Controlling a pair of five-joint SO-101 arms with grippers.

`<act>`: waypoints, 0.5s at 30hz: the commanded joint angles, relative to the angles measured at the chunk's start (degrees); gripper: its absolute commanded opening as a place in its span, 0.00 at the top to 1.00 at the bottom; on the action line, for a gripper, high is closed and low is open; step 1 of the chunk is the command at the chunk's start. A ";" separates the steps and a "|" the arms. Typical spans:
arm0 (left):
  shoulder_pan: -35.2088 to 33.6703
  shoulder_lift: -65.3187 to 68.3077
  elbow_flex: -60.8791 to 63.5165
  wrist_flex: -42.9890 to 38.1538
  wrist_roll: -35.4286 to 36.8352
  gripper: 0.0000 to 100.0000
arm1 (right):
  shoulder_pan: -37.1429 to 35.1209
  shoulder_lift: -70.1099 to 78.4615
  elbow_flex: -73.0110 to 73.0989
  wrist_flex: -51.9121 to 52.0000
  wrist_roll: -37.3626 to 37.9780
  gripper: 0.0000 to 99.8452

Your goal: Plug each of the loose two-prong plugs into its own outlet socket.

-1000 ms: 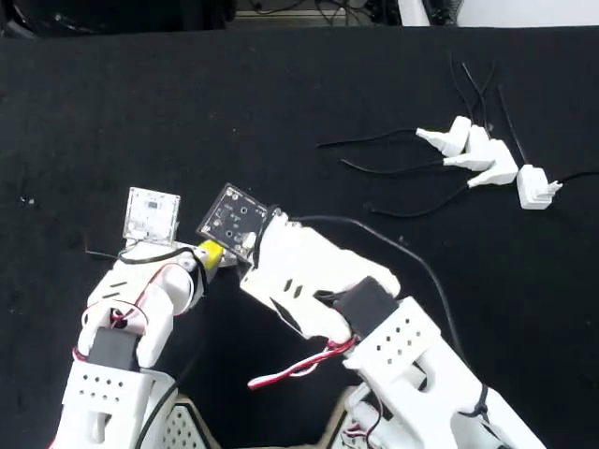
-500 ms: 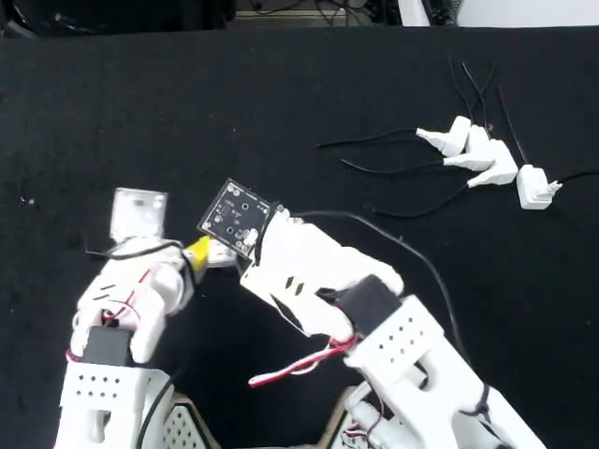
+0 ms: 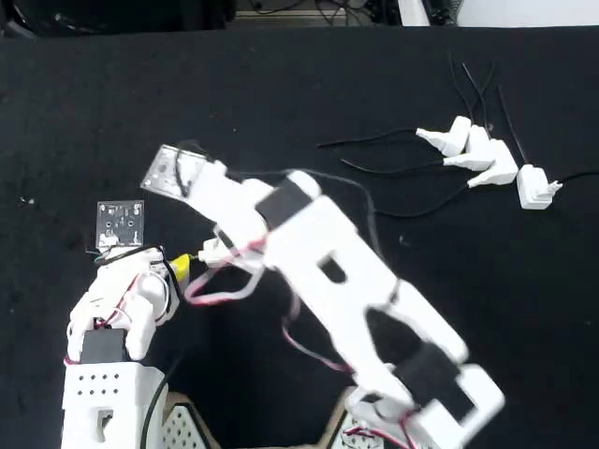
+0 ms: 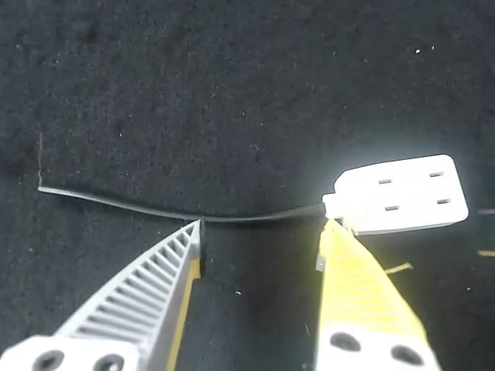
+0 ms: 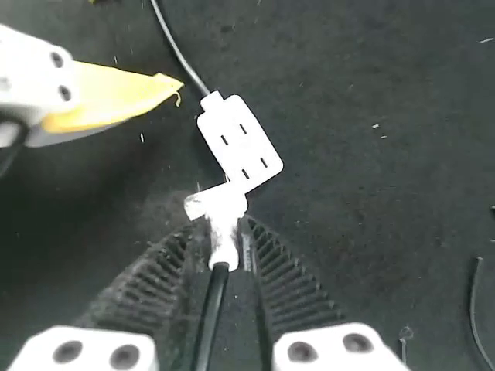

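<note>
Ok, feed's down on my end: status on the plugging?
Left gripper open beside outlet block. Right gripper shut on plug, at block's end; seating unclear. Nothing between them.

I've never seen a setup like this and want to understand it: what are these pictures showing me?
Two small robot arms, the left arm and the right arm, work at a black table. The high view looks down from overhead; the other two come from a camera on each arm's wrist. The left gripper, one grey finger and one yellow, is open over a thin black cord leading to a white socket block. The right gripper is shut on a white plug, held right by that block. More loose plugs with cords lie at the table's far right in the high view.
</note>
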 commanded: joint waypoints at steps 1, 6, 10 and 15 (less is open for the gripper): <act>-0.48 -0.35 -0.57 -0.62 0.35 0.75 | 2.37 7.60 -11.91 3.25 4.04 0.99; -0.57 -0.79 -0.75 1.49 0.35 0.75 | 5.10 15.08 -21.41 7.47 8.44 0.99; -0.48 -0.79 -1.45 2.46 0.35 0.75 | 6.07 19.56 -24.84 8.26 11.78 0.99; -0.48 -0.79 -1.45 2.46 0.35 0.75 | 6.07 21.58 -25.27 8.00 14.77 0.99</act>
